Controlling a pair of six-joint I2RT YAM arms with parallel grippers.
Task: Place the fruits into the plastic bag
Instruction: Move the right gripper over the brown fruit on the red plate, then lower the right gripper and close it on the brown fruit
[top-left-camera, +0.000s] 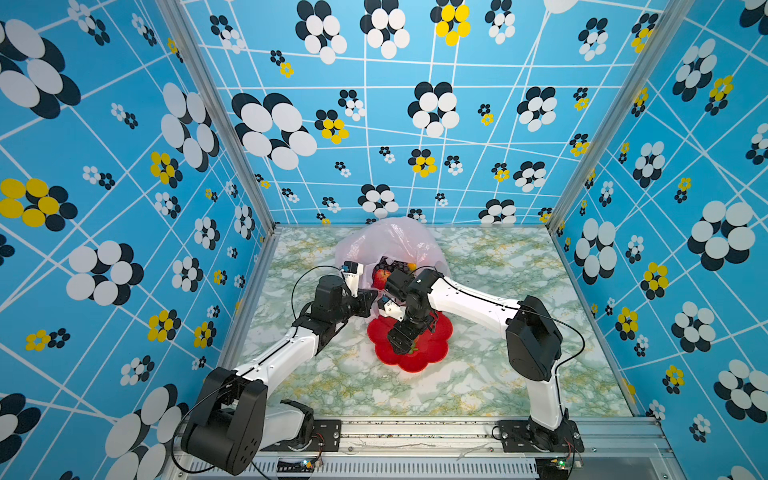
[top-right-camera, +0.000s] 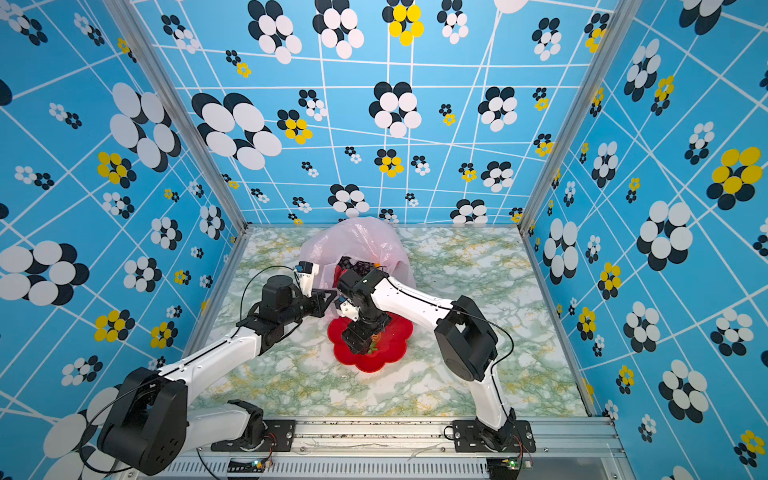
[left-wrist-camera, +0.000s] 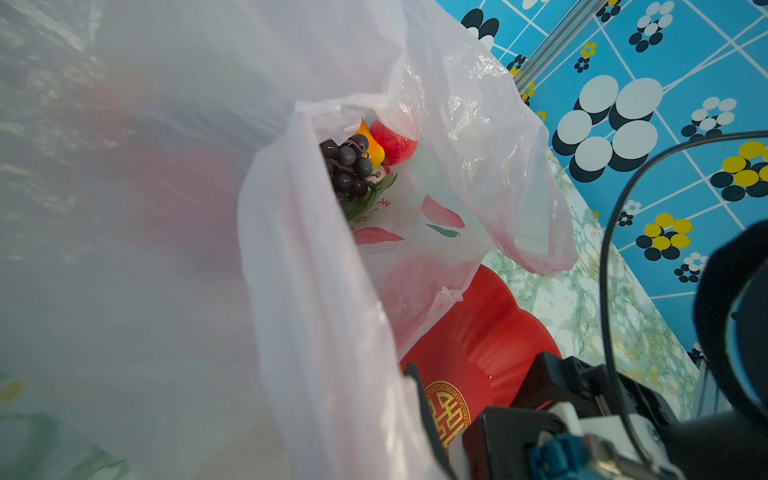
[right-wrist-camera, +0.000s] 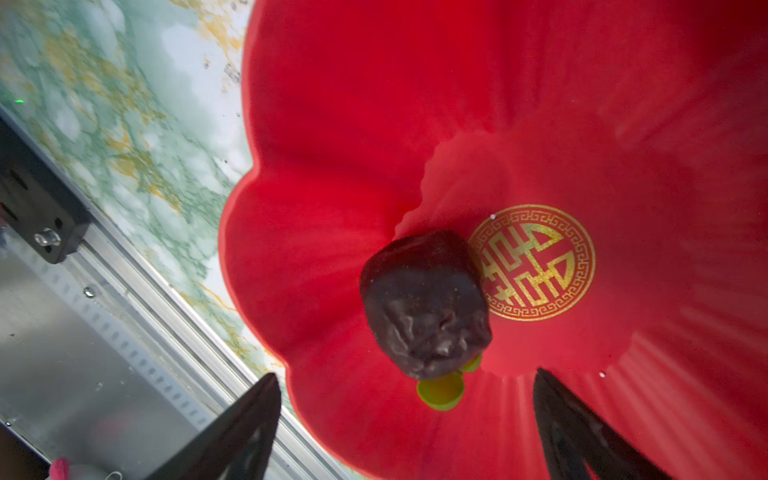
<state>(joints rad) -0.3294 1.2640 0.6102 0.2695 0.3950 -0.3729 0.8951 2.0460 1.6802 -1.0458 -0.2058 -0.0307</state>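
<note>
Dark brown fruit (right-wrist-camera: 424, 303): on red plate (right-wrist-camera: 374, 124), just beyond right gripper (right-wrist-camera: 405, 374), whose fingers (right-wrist-camera: 249, 415) are spread wide, not touching it. Left gripper (top-left-camera: 368, 301): clamped on plastic bag (left-wrist-camera: 324, 291) rim; grapes (left-wrist-camera: 347, 170) inside

Grapes (left-wrist-camera: 347, 170), mango (left-wrist-camera: 372, 147) and apple (left-wrist-camera: 392, 141) inside open pink bag (left-wrist-camera: 316, 291); brown fruit (right-wrist-camera: 424, 303) outside.

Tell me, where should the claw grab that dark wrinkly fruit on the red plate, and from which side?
Grip the dark fruit across its middle, coming straight down. Nothing crowds it on the red plate, so its rounded sides are free, while the green bits at one end look too slight to pinch. The open right gripper hangs over it.
</note>
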